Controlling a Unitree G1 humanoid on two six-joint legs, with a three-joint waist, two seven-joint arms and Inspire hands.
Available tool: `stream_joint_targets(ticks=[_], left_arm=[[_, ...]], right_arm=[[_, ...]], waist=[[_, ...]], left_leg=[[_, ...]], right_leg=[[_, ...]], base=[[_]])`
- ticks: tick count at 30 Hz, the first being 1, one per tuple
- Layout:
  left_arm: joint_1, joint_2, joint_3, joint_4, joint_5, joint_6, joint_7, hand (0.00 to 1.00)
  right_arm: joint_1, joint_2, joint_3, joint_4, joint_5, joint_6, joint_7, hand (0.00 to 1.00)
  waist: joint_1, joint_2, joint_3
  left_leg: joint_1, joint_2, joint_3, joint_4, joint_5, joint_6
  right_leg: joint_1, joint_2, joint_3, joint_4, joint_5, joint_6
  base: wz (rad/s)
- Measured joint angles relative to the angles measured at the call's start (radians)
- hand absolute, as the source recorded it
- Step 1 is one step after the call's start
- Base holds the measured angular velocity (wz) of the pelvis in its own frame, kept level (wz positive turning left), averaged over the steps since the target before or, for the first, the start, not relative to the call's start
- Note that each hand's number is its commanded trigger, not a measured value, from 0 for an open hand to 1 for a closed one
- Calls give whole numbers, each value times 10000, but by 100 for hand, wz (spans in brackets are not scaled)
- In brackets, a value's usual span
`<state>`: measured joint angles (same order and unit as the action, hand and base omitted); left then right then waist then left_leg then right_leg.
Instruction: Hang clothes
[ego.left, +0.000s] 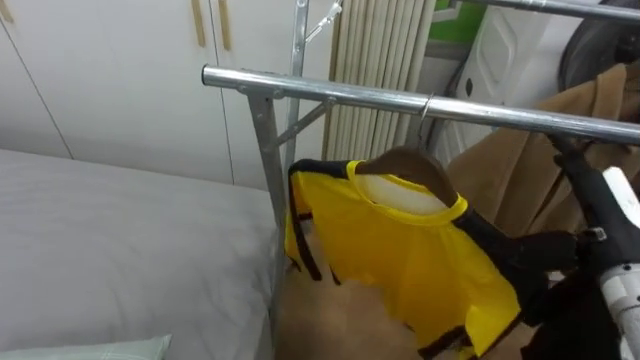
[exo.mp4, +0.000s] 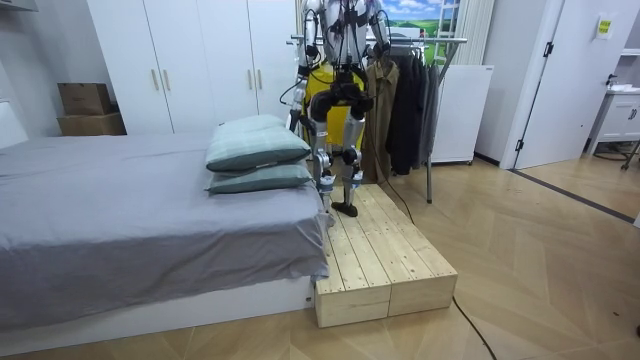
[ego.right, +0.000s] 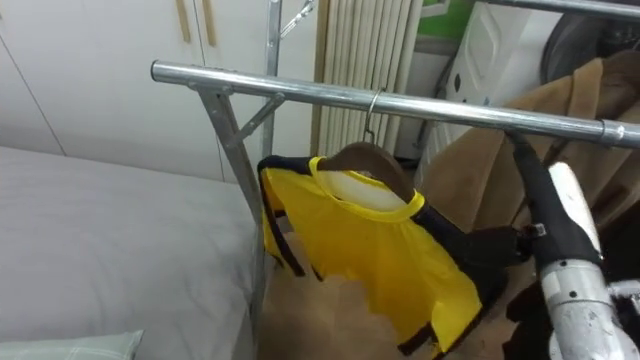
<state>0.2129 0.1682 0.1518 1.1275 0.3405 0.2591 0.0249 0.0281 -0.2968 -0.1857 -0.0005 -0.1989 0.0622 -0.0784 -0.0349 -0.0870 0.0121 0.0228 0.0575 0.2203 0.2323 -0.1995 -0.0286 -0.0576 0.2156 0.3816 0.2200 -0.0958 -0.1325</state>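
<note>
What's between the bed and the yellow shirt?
A grey metal post stands upright between the bed and the yellow shirt. Both eye views show it.

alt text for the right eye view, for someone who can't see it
A yellow shirt with black trim hangs on a wooden hanger hooked over a metal rail. A grey bed lies to the left, a brown coat hangs to the right, and the robot's right arm reaches in from the lower right.

The robot's right arm (ego.right: 562, 215), a black forearm with a white panel above a silver metal joint, rises from the lower right and slants up leftward.
</note>
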Motion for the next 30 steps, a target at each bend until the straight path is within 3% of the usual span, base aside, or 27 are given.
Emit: stream_joint_targets(ticks=[2,5,10,13,15,22,25,30], left_arm=[[62,-39,-2,1,-262,-21,122,0],[133,-75,-1,3,-328,-143,130,0],[153,-195,16,9,-329,-156,332,0],[167,-282,15,4,-330,-161,343,0],[166,-341,16,-3,-329,-218,400,0],[198,-353,-316,-5,-955,-321,815,0],[199,-353,-311,-9,-1360,-458,946,0],[273,-521,-369,37,-2563,-965,1424,0]], right_arm=[[336,257,5,409,343,0,-201,0],[565,291,9,779,589,-14,-380,0],[1163,741,-24,1336,743,-212,-931,0],[1440,1104,10,1940,774,-212,-1043,0],[1714,1127,129,2267,918,-212,-1086,0],[2251,1582,707,4798,1739,-323,-1311,0],[2249,1785,781,6308,2778,-492,-1291,0],[2328,1965,938,8545,5333,-859,-1234,0]], waist=[[-19,52,16],[-40,153,38],[-170,248,9],[-233,375,-58],[-213,441,-99],[-326,451,-80],[-340,480,-39],[-268,611,16]], left_leg=[[57,-6,-5,-11,-1,1],[61,-10,-4,-24,0,0],[59,-10,4,-36,-4,-4],[61,-12,-1,-35,-5,-4],[103,-26,-15,-49,-4,-3],[308,-25,-11,-312,-6,-7],[388,-14,14,-450,-25,-38],[405,-43,-121,-468,-26,-40]], right_leg=[[76,20,140,-13,-35,4],[41,37,211,-1,-23,0],[34,21,119,-2,-29,-3],[63,38,231,-6,-42,2],[88,43,317,18,-44,3],[100,76,306,19,-75,6],[42,49,41,97,-123,-57],[88,123,303,163,-216,-21]], base=[[-8],[-8],[4],[-6],[-14],[-3],[6],[0]])
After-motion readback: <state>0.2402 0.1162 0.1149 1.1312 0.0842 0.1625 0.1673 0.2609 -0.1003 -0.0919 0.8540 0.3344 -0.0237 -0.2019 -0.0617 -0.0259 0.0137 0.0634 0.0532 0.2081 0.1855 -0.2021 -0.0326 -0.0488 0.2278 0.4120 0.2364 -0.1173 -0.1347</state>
